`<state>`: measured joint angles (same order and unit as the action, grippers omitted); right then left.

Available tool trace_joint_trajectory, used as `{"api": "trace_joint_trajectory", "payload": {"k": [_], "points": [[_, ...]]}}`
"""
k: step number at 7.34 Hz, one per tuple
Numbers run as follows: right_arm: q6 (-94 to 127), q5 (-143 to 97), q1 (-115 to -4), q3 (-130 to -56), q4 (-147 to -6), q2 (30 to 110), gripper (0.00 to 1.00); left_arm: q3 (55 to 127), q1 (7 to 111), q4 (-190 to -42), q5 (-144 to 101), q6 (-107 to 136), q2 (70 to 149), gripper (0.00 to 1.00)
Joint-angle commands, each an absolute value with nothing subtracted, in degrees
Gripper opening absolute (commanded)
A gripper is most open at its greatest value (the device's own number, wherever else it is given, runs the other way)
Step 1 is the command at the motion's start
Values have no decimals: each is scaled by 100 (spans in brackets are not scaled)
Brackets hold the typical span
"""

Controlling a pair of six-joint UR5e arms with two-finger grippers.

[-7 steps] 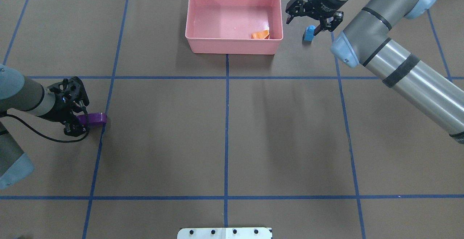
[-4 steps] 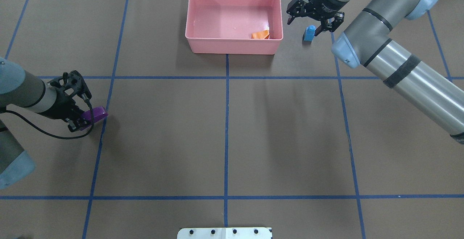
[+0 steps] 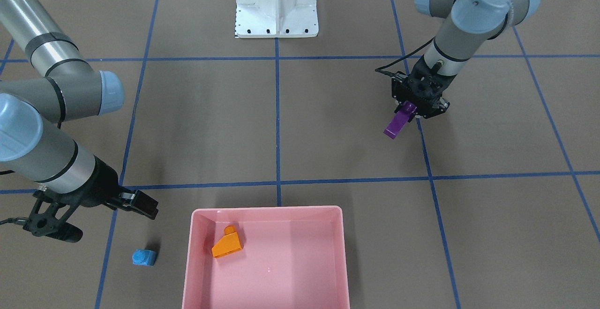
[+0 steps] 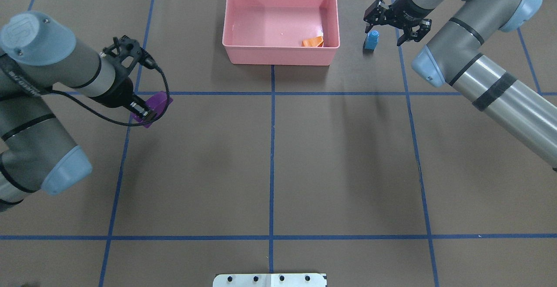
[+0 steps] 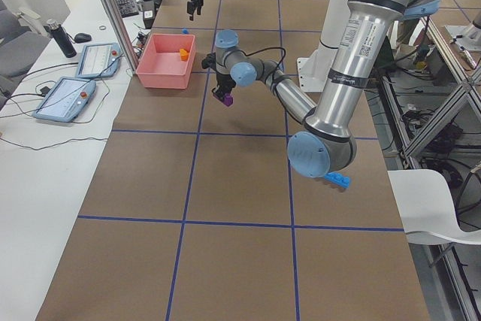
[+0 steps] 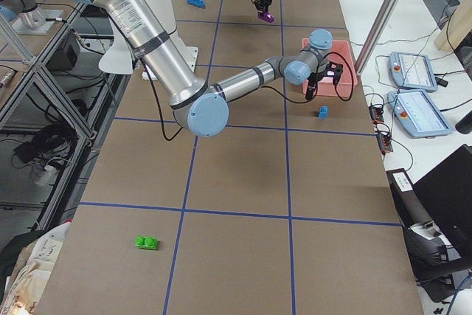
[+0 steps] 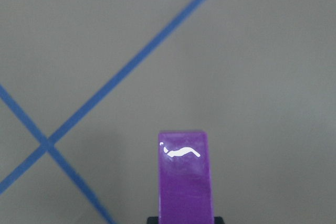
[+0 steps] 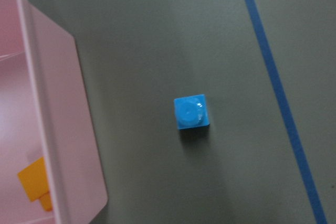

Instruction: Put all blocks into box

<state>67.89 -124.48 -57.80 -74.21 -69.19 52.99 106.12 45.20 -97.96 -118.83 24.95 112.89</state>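
Note:
My left gripper (image 4: 148, 109) is shut on the purple sloped piece (image 4: 157, 103) and holds it above the table, left of centre; the piece also shows in the front view (image 3: 397, 124) and the left wrist view (image 7: 185, 182). My right gripper (image 4: 385, 33) is open and empty, hovering over the small blue cube (image 4: 371, 41), which stands on the table just right of the pink box (image 4: 280, 57). The cube shows in the right wrist view (image 8: 191, 112). The orange wedge (image 4: 313, 42) lies inside the box at its near right corner.
The long blue bar (image 6: 195, 1) and the green two-stud brick (image 6: 147, 242) lie far out at opposite ends of the table, outside the overhead view. The white robot base (image 3: 275, 4) stands at the table's near edge. Blue tape lines grid the brown table.
My left gripper has lifted the purple piece off the table and carried it forward and to the right. My right gripper has shifted to the right, over the blue cube.

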Motion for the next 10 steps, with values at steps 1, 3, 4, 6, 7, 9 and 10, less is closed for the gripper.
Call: {"api": "trace_joint_trajectory", "payload": {"k": [1,3,4,6,7,9,10], "points": [[6680,-11588,-5713,-6911,-6873,5204,99,9997,4500,-9782,-11857,4447,12457,0],[6697,-11339,-5634,-6008,-6131,4819,99,8699,4500,-9791,-11821,5498,13871,0],[6689,-11320,-5616,-5768,-6039,4677,98,8162,4500,-9843,-11499,5606,14243,0],[6688,-11206,-5564,-5380,-6003,4378,98,7465,4648,-9861,-11294,5634,14816,0],[6688,-11206,-5520,-5335,-6003,4342,98,6975,4702,-10096,-11294,5695,15062,0],[6688,-11154,-5388,-5326,-5994,4316,98,6147,4711,-10999,-10937,5915,15161,0],[6688,-11075,-5335,-5204,-5994,4202,97,5909,4711,-11169,-10855,5906,15196,0]]}}
